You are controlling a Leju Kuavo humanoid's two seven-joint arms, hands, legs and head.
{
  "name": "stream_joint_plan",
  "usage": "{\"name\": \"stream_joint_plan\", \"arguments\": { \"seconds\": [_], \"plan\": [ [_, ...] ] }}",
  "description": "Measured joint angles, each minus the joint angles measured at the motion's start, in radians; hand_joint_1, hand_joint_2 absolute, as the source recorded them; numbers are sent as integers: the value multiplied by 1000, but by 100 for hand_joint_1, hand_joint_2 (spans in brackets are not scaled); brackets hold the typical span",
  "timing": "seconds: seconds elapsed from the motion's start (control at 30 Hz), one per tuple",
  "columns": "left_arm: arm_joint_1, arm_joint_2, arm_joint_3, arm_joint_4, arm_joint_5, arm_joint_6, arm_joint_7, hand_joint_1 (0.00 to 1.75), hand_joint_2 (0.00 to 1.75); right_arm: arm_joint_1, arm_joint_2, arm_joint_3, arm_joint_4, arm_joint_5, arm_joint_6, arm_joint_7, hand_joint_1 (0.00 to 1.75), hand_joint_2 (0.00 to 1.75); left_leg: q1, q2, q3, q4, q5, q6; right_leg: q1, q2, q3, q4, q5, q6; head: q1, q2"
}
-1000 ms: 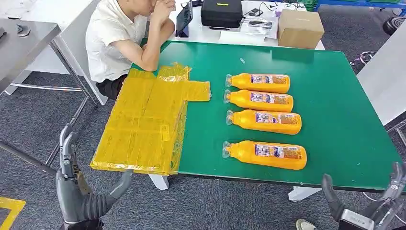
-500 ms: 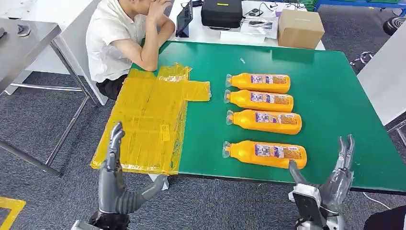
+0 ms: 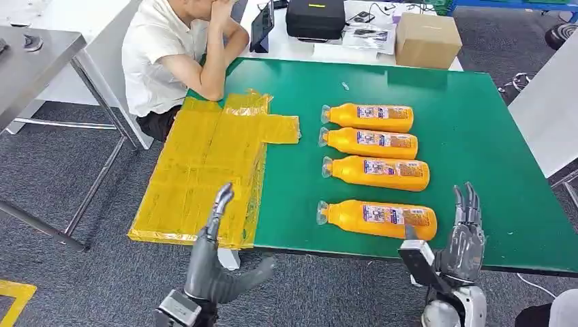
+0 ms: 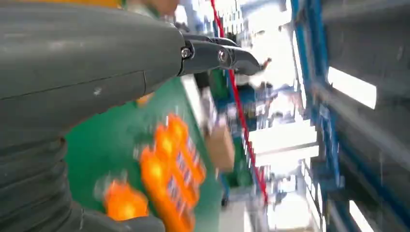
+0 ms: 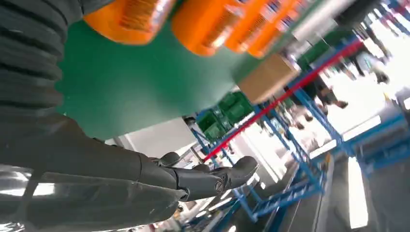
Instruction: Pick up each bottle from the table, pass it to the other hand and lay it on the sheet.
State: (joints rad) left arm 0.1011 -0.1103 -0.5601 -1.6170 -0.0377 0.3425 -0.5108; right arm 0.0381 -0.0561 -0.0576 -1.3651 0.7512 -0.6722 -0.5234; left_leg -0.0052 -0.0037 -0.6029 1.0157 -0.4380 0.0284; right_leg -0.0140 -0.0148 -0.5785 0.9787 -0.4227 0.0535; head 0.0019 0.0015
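Step in hand: the reach for the first pickup; no bottle is held and none lies on the sheet, so the task looks barely begun.
Right hand: the right hand is raised at the near edge of the surface, fingers straight and apart, holding nothing. It stands just beside the base end of the nearest bottle, not clearly touching it.
Left hand: the left hand is lifted below the near edge, by the near corner of the sheet, fingers spread and thumb out to the side, empty.
Bottles: four orange bottles lie on their sides in a column on the green surface, caps toward the sheet. Behind the nearest come the second bottle, the third bottle and the far bottle. The nearest lies a little apart from the other three.
Sheet: yellow, flat along the left edge of the surface, its near end reaching the near edge, with nothing on it.
Bystander: a person sits at the far left corner, an elbow near the sheet's far end.
Next move, as I judge it: the right hand should come over the nearest bottle and wrap around its body, then lift it clear before the left hand can take it.
Risk: a round bottle lying down may roll if pushed from one side.
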Motion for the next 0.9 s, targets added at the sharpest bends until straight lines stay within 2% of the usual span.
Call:
{"name": "stream_joint_plan", "arguments": {
  "seconds": [0.17, 0.33, 0.53, 0.9],
  "plan": [
    [-31, -6, -40, 56, 11, -34, 8, 0, 175, -44, -37, 17, 133, 24, 24, 15, 0, 175, -1, 0, 0, 0, 1, 1, 0, 0, 0, 0, 1, 1, 0, 0],
    [-57, -12, -55, 75, -1, -76, 31, 0, 175, -72, -75, 76, 202, 119, 153, 92, 0, 175, 0, 0, 0, 0, 1, 1, 0, 0, 0, 0, 1, 1, 0, 0],
    [-82, -23, -61, 81, -5, -96, 45, 0, 175, -75, -133, 172, 243, 174, 254, 119, 0, 175, 0, 0, -1, 0, 0, 1, 0, 0, 0, 0, 1, 1, 0, 0],
    [-103, -26, -96, 81, -8, -115, 58, 0, 175, -110, -206, 266, 261, 248, 286, 177, 0, 175, 0, 1, 4, 0, 0, 1, 0, 1, 3, 0, 1, 1, 0, 0]
  ]
}}
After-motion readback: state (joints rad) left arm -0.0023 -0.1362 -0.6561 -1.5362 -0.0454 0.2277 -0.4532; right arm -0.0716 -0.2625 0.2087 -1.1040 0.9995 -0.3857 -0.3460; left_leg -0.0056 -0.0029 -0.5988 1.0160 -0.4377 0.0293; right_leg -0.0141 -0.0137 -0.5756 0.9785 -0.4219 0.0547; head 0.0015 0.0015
